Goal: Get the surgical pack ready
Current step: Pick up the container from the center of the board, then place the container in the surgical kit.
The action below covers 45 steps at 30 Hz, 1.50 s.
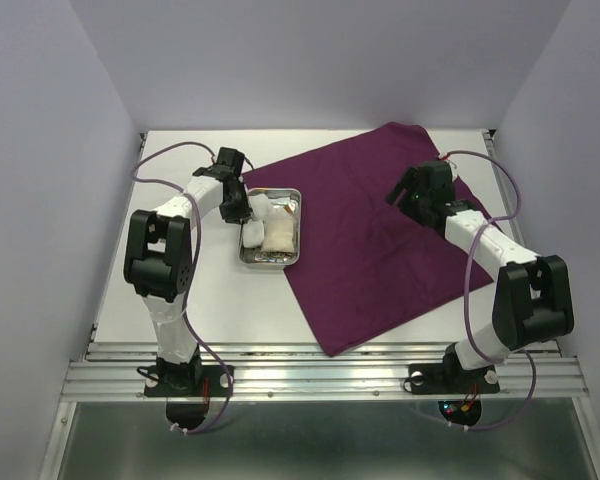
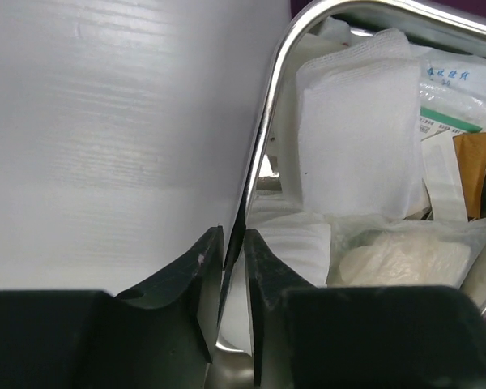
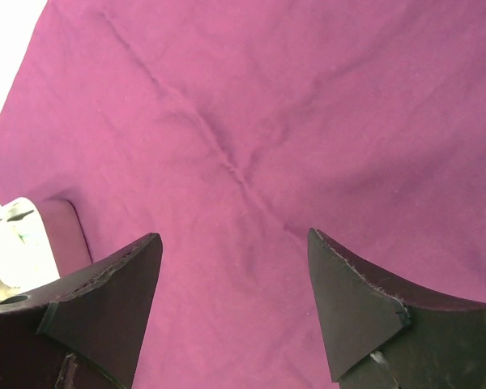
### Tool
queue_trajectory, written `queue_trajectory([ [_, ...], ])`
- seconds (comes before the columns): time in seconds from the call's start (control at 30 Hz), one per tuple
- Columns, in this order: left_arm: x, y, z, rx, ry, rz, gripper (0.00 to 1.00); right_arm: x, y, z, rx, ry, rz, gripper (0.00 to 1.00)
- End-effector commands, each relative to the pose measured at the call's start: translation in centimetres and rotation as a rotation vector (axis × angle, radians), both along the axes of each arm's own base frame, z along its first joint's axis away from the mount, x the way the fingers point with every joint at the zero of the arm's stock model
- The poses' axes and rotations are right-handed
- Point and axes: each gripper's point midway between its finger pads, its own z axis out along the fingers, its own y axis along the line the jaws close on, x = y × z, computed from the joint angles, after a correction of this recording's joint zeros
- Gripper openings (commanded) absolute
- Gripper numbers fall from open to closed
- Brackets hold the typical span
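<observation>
Surgical pack is not assembled yet. The steel tray (image 1: 271, 263) sits at the left edge of the purple cloth (image 1: 380, 240), mostly on the bare table (image 1: 210, 300), not at the cloth's centre. It is loaded with gauze (image 2: 352, 130) and clear packets (image 2: 458, 85); no scissors or forceps can be made out.

The left gripper (image 2: 232, 239) straddles the tray's left rim, one finger outside and one inside, with the jaws narrowed to a slim gap around the metal. Whether they actually pinch it cannot be told. That rim hold is probably for dragging or lifting the tray onto the cloth.

The right gripper (image 3: 235, 243) hangs over the middle of the cloth with jaws wide apart and nothing in them (likely parked there to keep clear, or to receive the tray).
</observation>
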Motion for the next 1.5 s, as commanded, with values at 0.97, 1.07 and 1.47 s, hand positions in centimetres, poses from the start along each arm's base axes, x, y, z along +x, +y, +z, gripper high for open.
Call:
queue_trajectory([
  [0.97, 7.4, -11.0, 8.2, -0.167, -0.2, -0.311, 0.0, -0.2, 0.5, 0.6, 0.029, -0.021, 0.011, 0.77],
  [1.07, 8.7, -13.0, 7.9, -0.209, -0.203, -0.334, 0.0, -0.1, 0.6, 0.7, 0.036, -0.021, 0.016, 0.78],
  [1.47, 10.9, -20.1, 6.9, -0.331, -0.225, -0.449, 0.0, -0.8, 0.5, 0.1, 0.031, 0.0, 0.018, 0.78],
])
